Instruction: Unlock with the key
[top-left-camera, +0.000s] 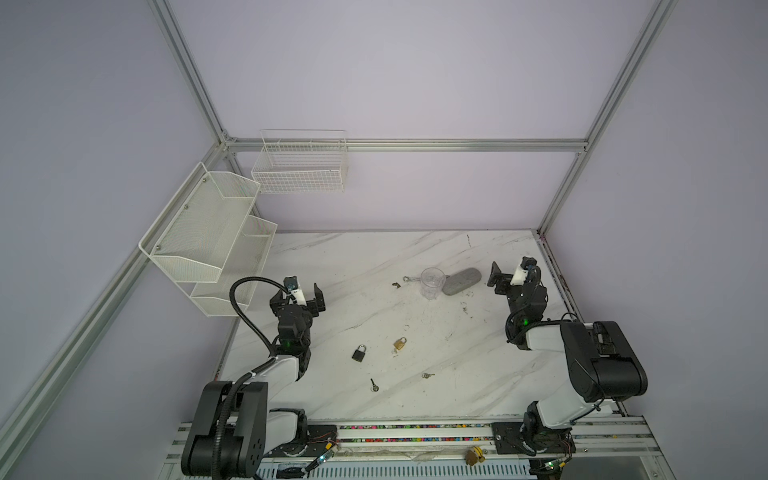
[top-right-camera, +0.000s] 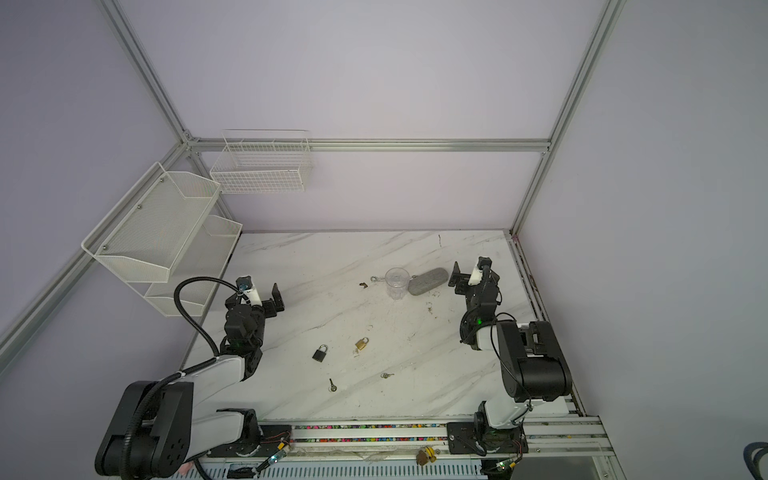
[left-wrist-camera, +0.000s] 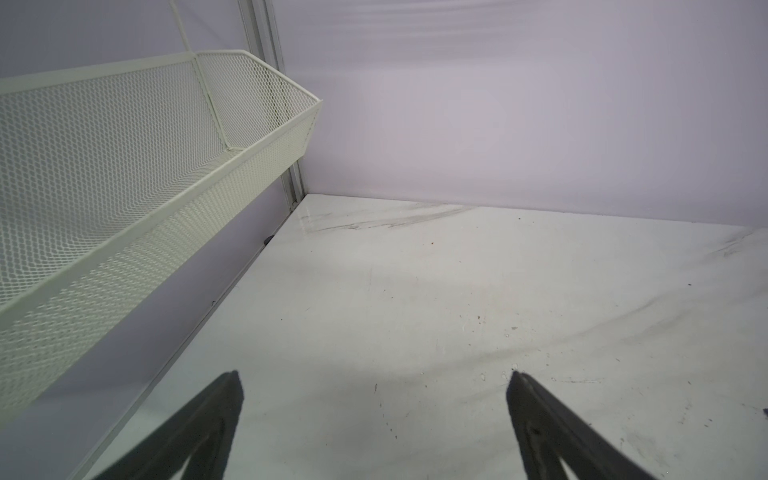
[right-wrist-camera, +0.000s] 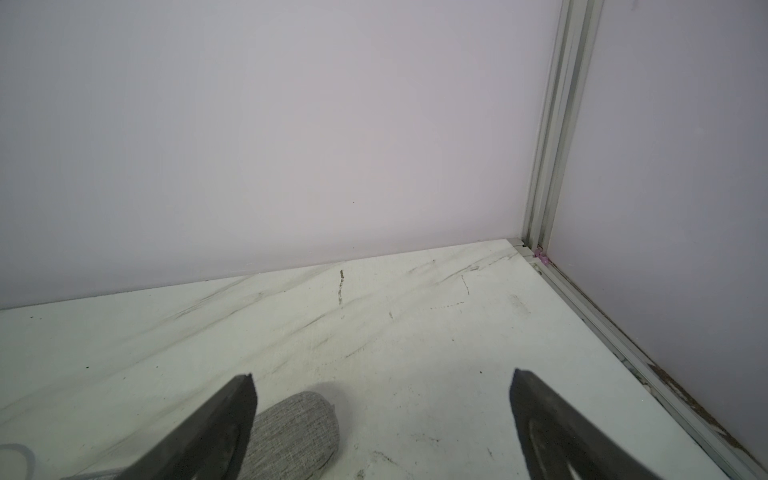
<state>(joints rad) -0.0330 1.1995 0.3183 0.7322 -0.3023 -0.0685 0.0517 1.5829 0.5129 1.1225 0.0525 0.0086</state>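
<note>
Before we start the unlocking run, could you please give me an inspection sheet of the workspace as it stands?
Surface: white marble-look tabletop, scuffed and smudged.
Job's things: black padlock and brass padlock lie apart mid-table; dark-headed key and small key lie nearer the front edge; none held.
Clutter: clear cup standing, grey pouch beside it; ringed metal piece and dark bit, too small to identify.
Grippers: left gripper and right gripper open, empty.
Cables: black corrugated hose loops off the left arm; thin wires at the front rail.
Surroundings: mesh shelf and wire basket on the walls; aluminium frame.
</note>
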